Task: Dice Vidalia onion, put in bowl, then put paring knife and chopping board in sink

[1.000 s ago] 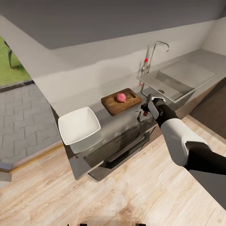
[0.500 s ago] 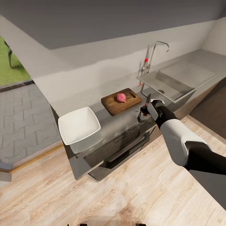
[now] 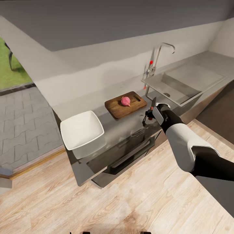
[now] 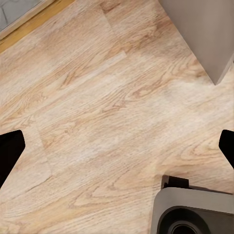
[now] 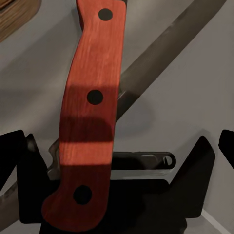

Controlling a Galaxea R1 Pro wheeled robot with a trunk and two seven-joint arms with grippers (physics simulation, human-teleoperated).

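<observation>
A pink onion [image 3: 125, 101] rests on the brown chopping board [image 3: 126, 105] on the grey countertop [image 3: 110, 130]. Right of the board, by the sink [image 3: 182, 83], lies the paring knife [image 3: 153, 105], blade pointing toward the back wall. My right gripper [image 3: 148, 116] is low over its red handle [image 5: 90, 112]. The right gripper [image 5: 117, 146] is open, its fingertips [image 5: 9, 146] wide on either side of the handle and not touching it. The white square bowl [image 3: 82, 131] sits at the counter's left end. My left gripper [image 4: 117, 146] hangs open over the wooden floor.
The chrome tap [image 3: 159, 53] with a red knob stands behind the sink's left corner. Dark drawers [image 3: 130, 152] run under the counter front. The left wrist view shows a cabinet corner [image 4: 209, 34] and part of my base [image 4: 195, 214] on the floor.
My right wrist has dropped a little and turned, bringing its fingers down around the knife handle. The knife, board, onion and bowl have not moved.
</observation>
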